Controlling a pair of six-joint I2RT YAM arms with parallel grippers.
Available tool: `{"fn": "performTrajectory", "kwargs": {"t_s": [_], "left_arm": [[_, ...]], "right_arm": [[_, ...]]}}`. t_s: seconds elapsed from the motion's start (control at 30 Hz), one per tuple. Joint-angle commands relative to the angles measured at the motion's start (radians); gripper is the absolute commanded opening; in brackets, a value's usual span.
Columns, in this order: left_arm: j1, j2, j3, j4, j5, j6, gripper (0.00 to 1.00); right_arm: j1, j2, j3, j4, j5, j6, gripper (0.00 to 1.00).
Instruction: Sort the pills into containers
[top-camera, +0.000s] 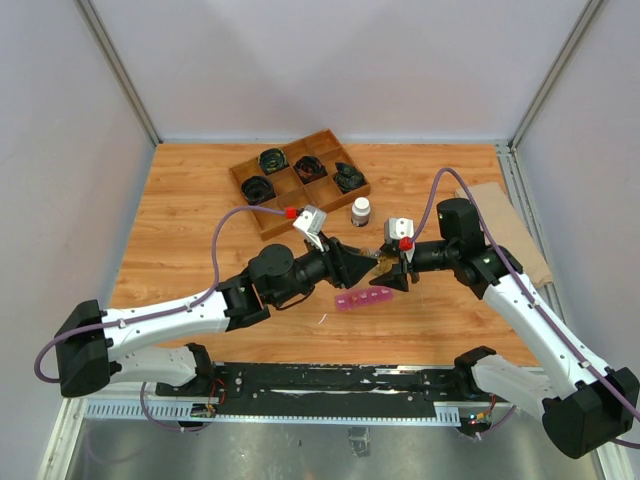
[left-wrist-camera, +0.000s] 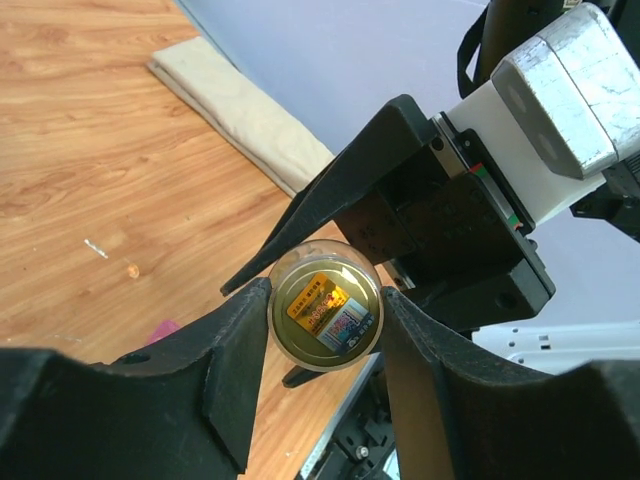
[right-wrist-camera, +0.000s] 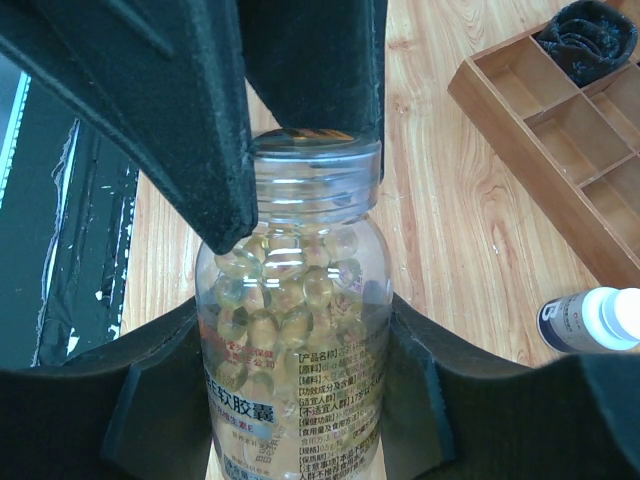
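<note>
Top: left fingers (top-camera: 356, 266) and right fingers (top-camera: 397, 277) meet tip to tip over mid-bench (top-camera: 180, 220). The clear jar (top-camera: 381, 260) sits between them, off the bench and just behind the pink strip (top-camera: 362, 299) of compartments.
Left wrist: left fingers partly open, pressed on both sides of the jar's round mouth end. Strip only a pink corner low left.
Right wrist: right fingers clamp the jar body. Pills (right-wrist-camera: 280, 290) packed inside, none seen in the strip. Left fingers pinch the threaded neck.
</note>
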Motion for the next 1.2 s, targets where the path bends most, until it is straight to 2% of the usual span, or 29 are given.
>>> {"fn": "performTrajectory", "kwargs": {"t_s": [0.0,0.1,0.27,0.33,0.4,0.47,0.53,0.63,0.73,0.77,0.8,0.87,0.97,1.07,1.17], "left_arm": [[-0.013,0.005,0.037,-0.011,0.005,0.014,0.44],[-0.013,0.004,0.038,-0.009,0.007,0.033,0.29],[-0.011,-0.007,0.011,0.046,0.099,0.214,0.21],[-0.006,-0.013,-0.018,0.096,0.181,0.327,0.19],[0.021,-0.017,-0.064,0.180,0.360,0.404,0.18],[0.075,-0.007,-0.108,0.300,0.557,0.429,0.19],[0.126,0.019,-0.118,0.350,0.679,0.425,0.18],[0.173,0.069,-0.101,0.352,0.787,0.455,0.17],[0.200,0.098,-0.083,0.345,0.806,0.479,0.17],[0.203,0.097,-0.079,0.344,0.803,0.484,0.19],[0.206,0.092,-0.078,0.341,0.780,0.484,0.28],[0.206,0.065,-0.089,0.346,0.683,0.458,0.54],[0.206,-0.016,-0.147,0.395,0.611,0.386,0.80],[0.206,-0.094,-0.198,0.408,0.565,0.303,0.99],[0.206,-0.148,-0.215,0.382,0.538,0.209,0.99]], "right_arm": [[-0.011,-0.008,0.010,0.025,-0.010,0.008,0.01],[-0.011,-0.010,0.010,0.025,-0.010,0.007,0.01],[-0.011,-0.012,0.009,0.024,-0.012,0.008,0.01],[-0.011,-0.012,0.009,0.025,-0.013,0.009,0.01],[-0.011,-0.013,0.010,0.024,-0.013,0.009,0.01],[-0.011,-0.012,0.009,0.025,-0.015,0.010,0.01],[-0.011,-0.013,0.010,0.024,-0.016,0.009,0.01],[-0.011,-0.014,0.010,0.024,-0.017,0.010,0.01],[-0.011,-0.014,0.008,0.024,-0.016,0.010,0.00],[-0.011,-0.014,0.008,0.025,-0.016,0.009,0.01],[-0.011,-0.014,0.008,0.024,-0.015,0.008,0.01],[-0.011,-0.015,0.009,0.024,-0.015,0.009,0.01],[-0.011,-0.015,0.008,0.025,-0.016,0.008,0.01],[-0.011,-0.013,0.009,0.024,-0.017,0.008,0.01],[-0.011,-0.012,0.008,0.025,-0.018,0.007,0.01]]}}
